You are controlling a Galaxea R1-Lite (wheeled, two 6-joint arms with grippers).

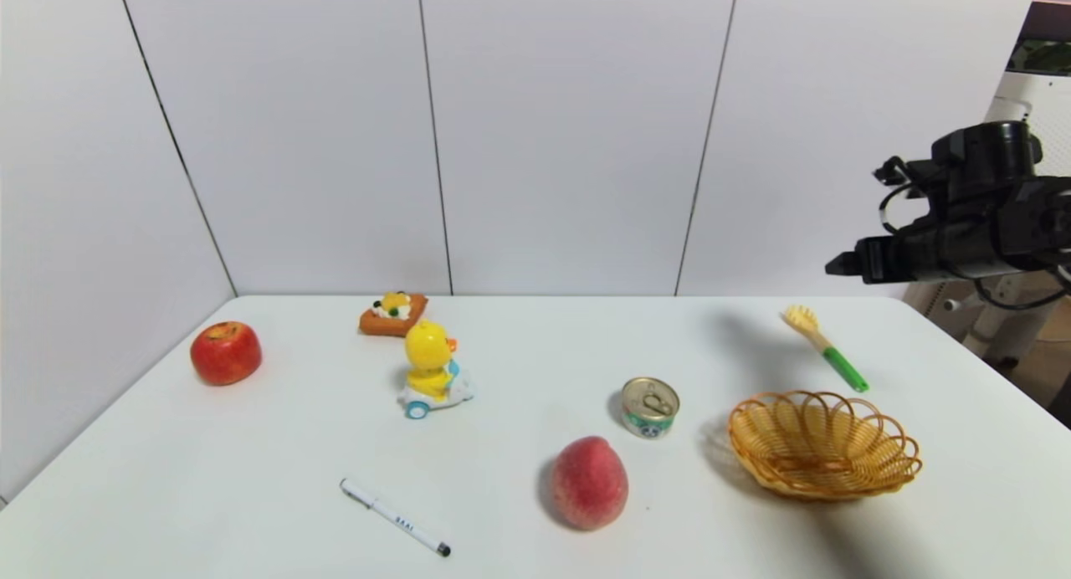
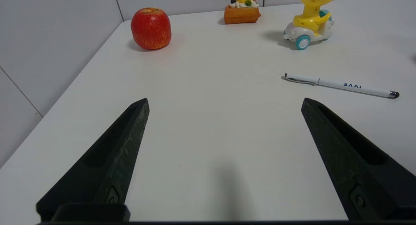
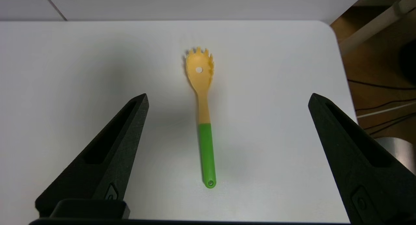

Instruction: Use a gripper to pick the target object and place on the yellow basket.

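The target object [image 1: 824, 347] [image 3: 204, 117], a slim toy utensil with a pale yellow pronged head and a green handle, lies flat on the white table at the far right, just behind the yellow basket [image 1: 824, 445]. The round woven basket holds nothing. My right gripper [image 1: 841, 265] [image 3: 227, 98] hangs high above the utensil with its jaws wide open; in the right wrist view the utensil lies lengthwise between them, untouched. My left gripper [image 2: 224, 101] is open low over bare table and does not show in the head view.
A tin can [image 1: 650, 407] and a peach [image 1: 589, 482] sit left of the basket. A white pen [image 1: 395, 517] [image 2: 339, 85], a duck toy car [image 1: 431, 370], a toy cake [image 1: 393, 313] and a red apple [image 1: 226, 353] lie further left. The table's right edge [image 1: 987, 370] is near the utensil.
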